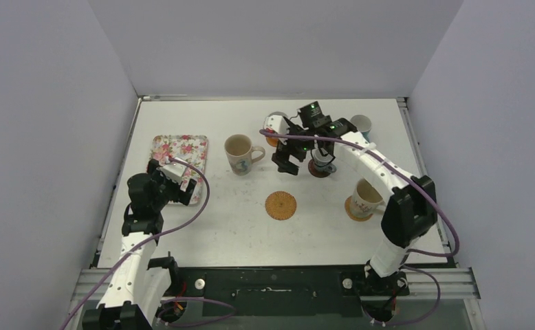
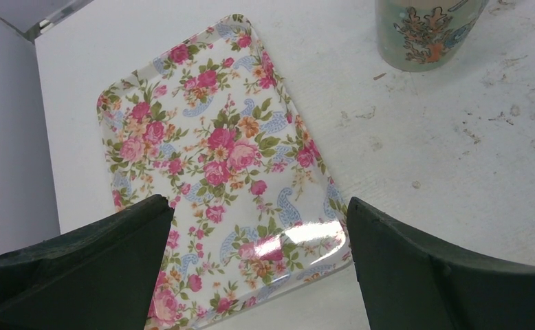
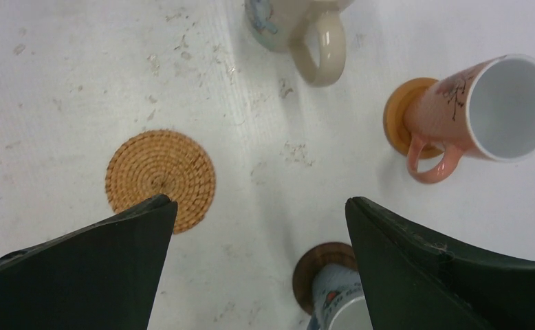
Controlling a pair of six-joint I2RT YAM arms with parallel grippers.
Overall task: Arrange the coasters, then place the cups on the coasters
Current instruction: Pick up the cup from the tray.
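Where the arms are: left gripper (image 1: 182, 185) over the near end of the floral tray (image 1: 179, 152); right gripper (image 1: 289, 157) reached out over the back-middle of the table (image 1: 203, 227), among the cups.
Left pincer: wide, holding nothing; the left wrist view has both fingers (image 2: 100, 261) above the tray.
Right pincer: wide, holding nothing; hangs above the tabletop.
Woven coaster (image 3: 160, 180): alone mid-table, no cup on it; in the right wrist view one finger overlaps its edge.
Pink mug (image 3: 478, 110): on an orange coaster (image 3: 399, 117); clear only in the right wrist view, since the arm crosses it from above.
Small grey cup (image 3: 337, 302): on the dark brown coaster (image 3: 320, 265), at the bottom of the frame between the fingers.
Cream mug (image 1: 241, 152): just right of the tray, no coaster under it; the wrist views catch only part of it.
Second cream mug (image 1: 366, 194): on a tan coaster (image 1: 351, 208), right side; top view only.
Blue cup (image 1: 363, 126): far right, top view only; cannot tell if a coaster is under it.
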